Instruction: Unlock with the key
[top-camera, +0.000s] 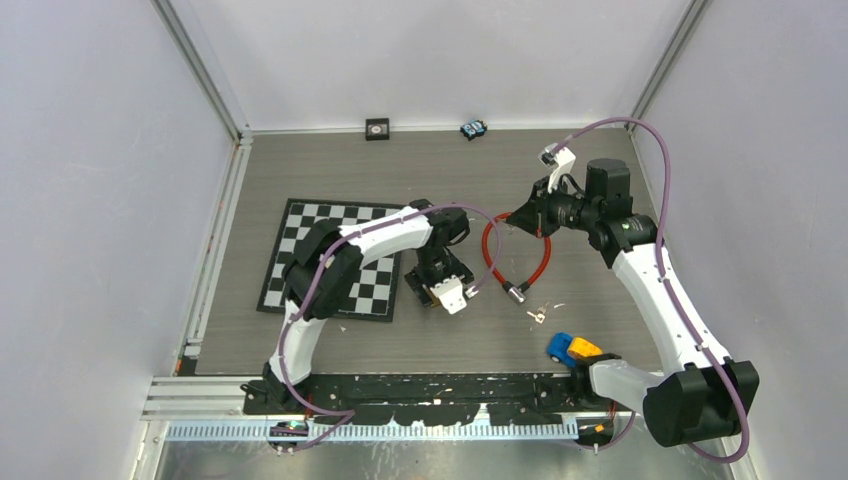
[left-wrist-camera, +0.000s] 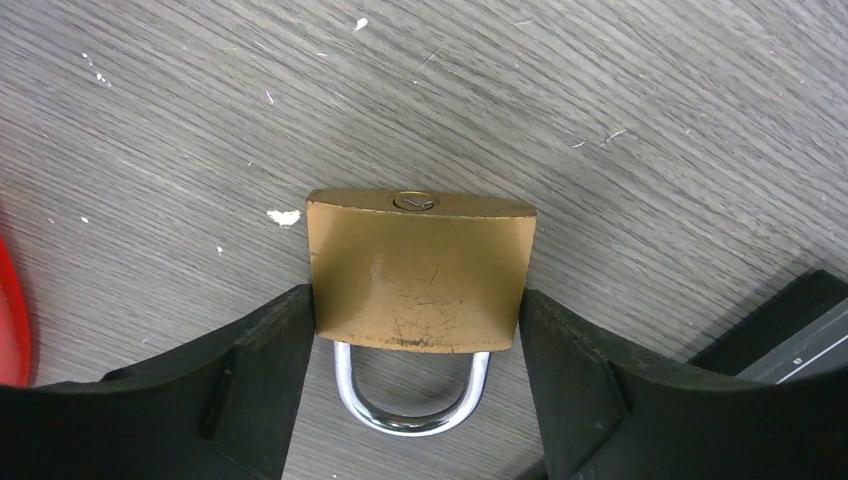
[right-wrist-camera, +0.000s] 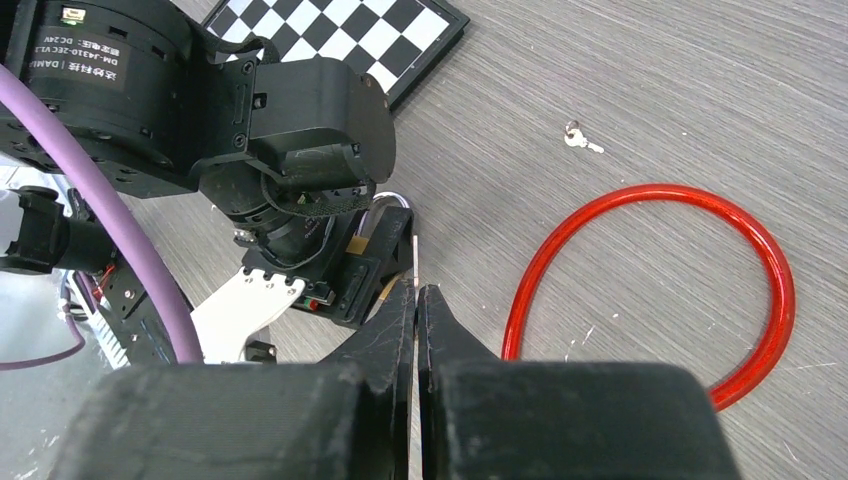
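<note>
Black fingers (left-wrist-camera: 250, 390) of left end effector (left-wrist-camera: 418, 305): set against both flanks of brass padlock (left-wrist-camera: 420, 280), a grip apparently meant to steady the body against twisting. Padlock lies flat on desk (left-wrist-camera: 650, 120), between chessboard (top-camera: 300, 260) and red cable loop (right-wrist-camera: 770, 270). Its keyway (left-wrist-camera: 413, 202) faces away from the wrist and is left uncovered; shackle (left-wrist-camera: 410, 405) has both legs in the body. Right end effector (right-wrist-camera: 416, 295): pinched shut, pointed toward the left wrist; thin pale sliver at its tips, possibly a key seen edge-on, not certain. Also listed: small key (right-wrist-camera: 578, 137), loose on desk beside the loop, apart from both arms.
</note>
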